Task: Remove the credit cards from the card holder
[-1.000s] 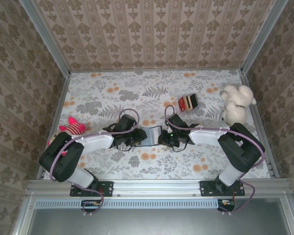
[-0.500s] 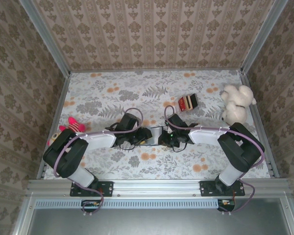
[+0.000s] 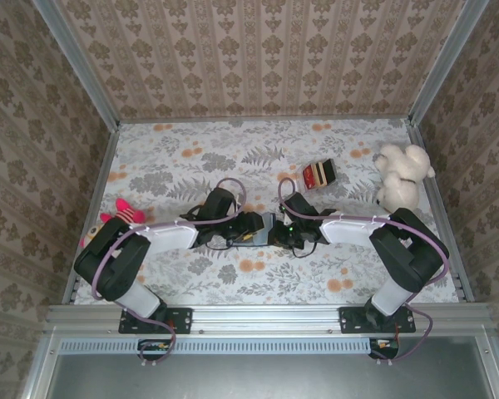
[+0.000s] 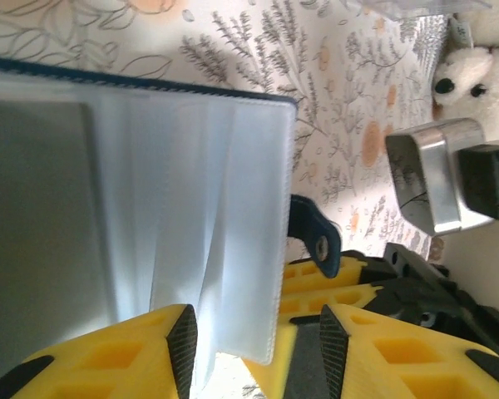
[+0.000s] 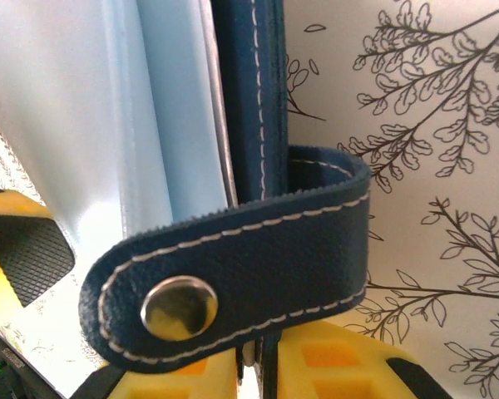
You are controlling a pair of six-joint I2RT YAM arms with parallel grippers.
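Floral-print table (image 3: 191, 158), patterned walls on three sides. Card holder (image 3: 264, 226) sits just below centre of the top view, held between the two arms and opened out. In the left wrist view its pale blue inner slots (image 4: 191, 208) take up the left half of the frame, with the navy edge along the top. In the right wrist view the navy cover (image 5: 243, 83) stands upright at upper middle and the snap tab (image 5: 233, 274) curls across frame centre. Right gripper (image 5: 262, 378) is at the bottom of its view, jaws closed tight on the cover's edge, so it is holding the card holder. Left gripper (image 4: 256, 332) is at the bottom of its view, jaws parted and straddling the free edge of an inner slot panel; a gap shows on one side, so not clamped. Credit cards: slots are washed out by glare, can't tell how many are inside. Judgement: early stage. Holder is opened and steadied, no card looks pulled yet, every extraction is left to do. Farther out: striped block (image 3: 318, 173) upper right of centre, white plush bear (image 3: 403, 176) at right edge, pink plush toy (image 3: 125, 216) at left edge, all well apart from the holder.
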